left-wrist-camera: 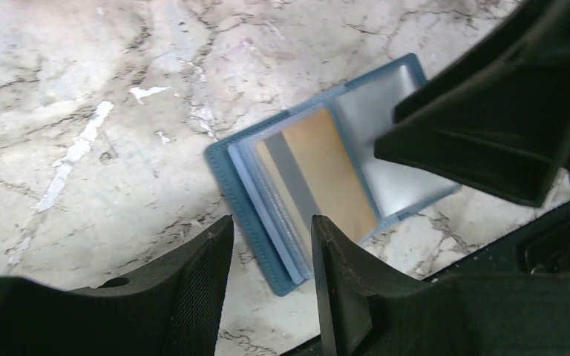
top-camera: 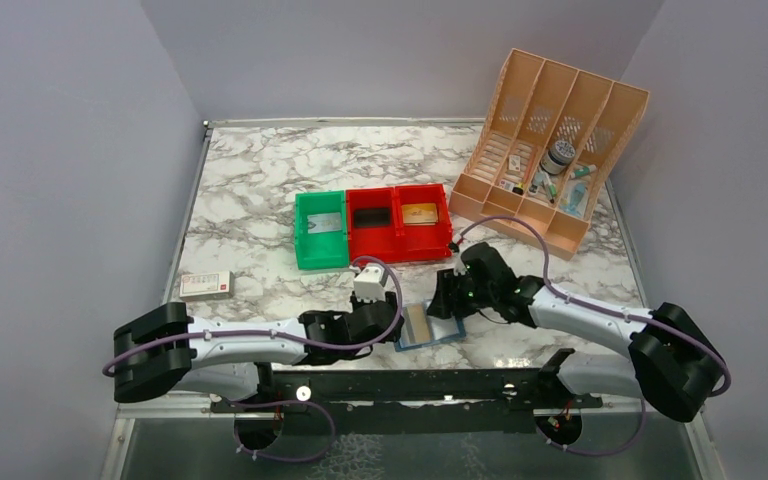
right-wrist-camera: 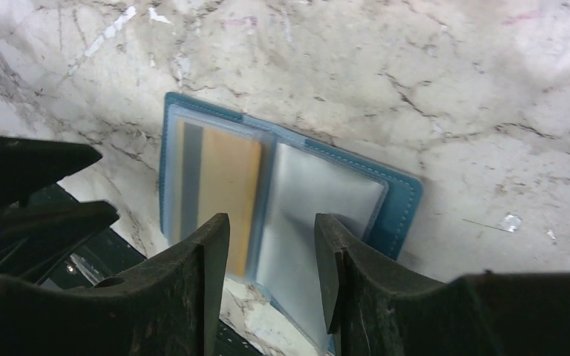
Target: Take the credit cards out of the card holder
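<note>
The blue card holder [top-camera: 430, 326] lies open on the marble near the table's front edge, also in the left wrist view [left-wrist-camera: 241, 200] and right wrist view [right-wrist-camera: 401, 204]. A tan-gold credit card [left-wrist-camera: 334, 170] with a grey stripe sits behind its clear left pocket [right-wrist-camera: 226, 178]. The right pocket looks pale grey. My left gripper [top-camera: 392, 318] is open and empty, its fingertips [left-wrist-camera: 271, 222] astride the holder's left edge. My right gripper [top-camera: 450, 300] is open and empty, its fingers [right-wrist-camera: 271, 219] over the holder's right panel. A tan card [top-camera: 420, 213] lies in the right red bin and a pale grey card [top-camera: 325, 222] in the green bin.
The green bin [top-camera: 302, 235] and two red bins [top-camera: 392, 244] stand in a row behind the holder. A white-and-red flat box [top-camera: 206, 285] lies at the left. A peach slotted organiser [top-camera: 550, 150] with small items stands at the back right. The table's front edge runs just below the holder.
</note>
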Controlling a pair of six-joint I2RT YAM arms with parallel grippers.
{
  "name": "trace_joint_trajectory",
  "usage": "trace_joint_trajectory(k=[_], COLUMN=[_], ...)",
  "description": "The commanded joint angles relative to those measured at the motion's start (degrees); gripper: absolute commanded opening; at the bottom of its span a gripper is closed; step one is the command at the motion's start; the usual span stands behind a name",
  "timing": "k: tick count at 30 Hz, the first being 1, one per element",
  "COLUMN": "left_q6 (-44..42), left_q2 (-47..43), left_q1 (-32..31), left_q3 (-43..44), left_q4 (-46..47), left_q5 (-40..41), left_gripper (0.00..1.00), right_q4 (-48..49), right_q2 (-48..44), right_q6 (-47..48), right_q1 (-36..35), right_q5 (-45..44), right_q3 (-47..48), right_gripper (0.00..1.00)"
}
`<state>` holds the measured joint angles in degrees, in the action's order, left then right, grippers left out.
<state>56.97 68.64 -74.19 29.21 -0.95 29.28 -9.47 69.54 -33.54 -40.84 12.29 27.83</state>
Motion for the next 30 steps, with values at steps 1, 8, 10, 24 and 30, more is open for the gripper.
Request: trace_joint_trajectory(k=[1,8,10,24,30], left_q6=[4.7,7.1,7.8,9.4,9.6], left_q2=[-0.8,-1.0,-1.7,-8.4,-9.0], left_q1=[1.2,2.6,2.8,3.3,3.4], left_q3=[-0.9,-2.1,-2.6,-6.8,-7.4], left_q4=[-5.1,-5.9,-6.4,-6.3,-6.5], left_q5=[4.4,4.5,4.9,6.2,6.3], left_gripper=[0.46,0.46,0.46,0.80,0.82], right_q4=[-2.9,-5.1,-5.5,-10.7,-13.1], right_q2=[0.3,4.3,4.9,16.0,19.0], right_q6=[0.4,-0.5,-0.7,-3.5,-4.4], right_q1=[-4.9,-11.0,-12.4,-21.6,-23.1], right_q5=[-8.2,-13.9,-15.6,-27.0,-29.2], right_q3=[3.6,7.3,8.0,17.2,19.7], right_gripper=[0.47,0.50,0.53,0.65,0.66])
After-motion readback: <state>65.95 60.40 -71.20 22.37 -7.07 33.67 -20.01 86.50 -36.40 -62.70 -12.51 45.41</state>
